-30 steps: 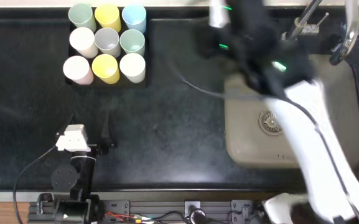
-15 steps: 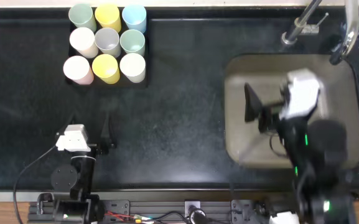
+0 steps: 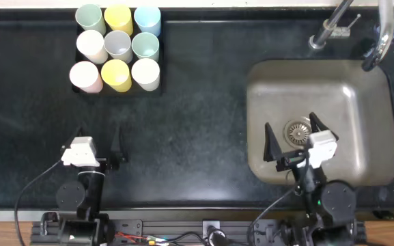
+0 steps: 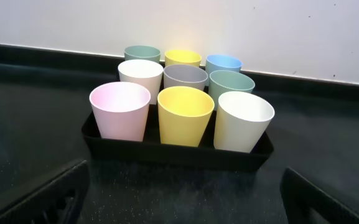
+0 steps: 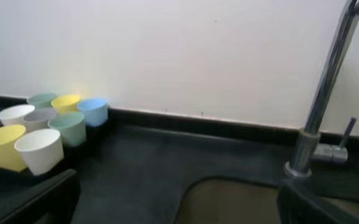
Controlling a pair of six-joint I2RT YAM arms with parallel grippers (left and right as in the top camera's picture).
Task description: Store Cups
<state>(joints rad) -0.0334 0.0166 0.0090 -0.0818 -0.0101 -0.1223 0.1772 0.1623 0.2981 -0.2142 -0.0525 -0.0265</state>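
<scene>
Several pastel cups [image 3: 118, 46] stand upright, packed in rows, in a black tray [image 3: 119, 93] at the counter's far left. The left wrist view faces them: pink, yellow and white cups [image 4: 185, 115] in the front row of the tray [image 4: 167, 152]. My left gripper [image 3: 100, 140] rests low near its base, well short of the tray, open and holding nothing [image 4: 185, 202]. My right gripper [image 3: 291, 135] sits open and without a load over the near part of the sink [image 3: 360, 123]. Its wrist view shows the cups [image 5: 39, 149] far off to one side.
A steel sink with a drain [image 3: 296, 131] takes up the right side. A faucet [image 3: 333, 24] stands behind it, and its pipe [image 5: 322, 93] rises in the right wrist view. Dark counter [image 3: 197, 116] lies between tray and sink. A pale wall [image 4: 260, 25] backs the counter.
The right arm has drawn back from high over the counter and sink's far edge to a folded pose near its base. The left arm and the cups have not moved.
</scene>
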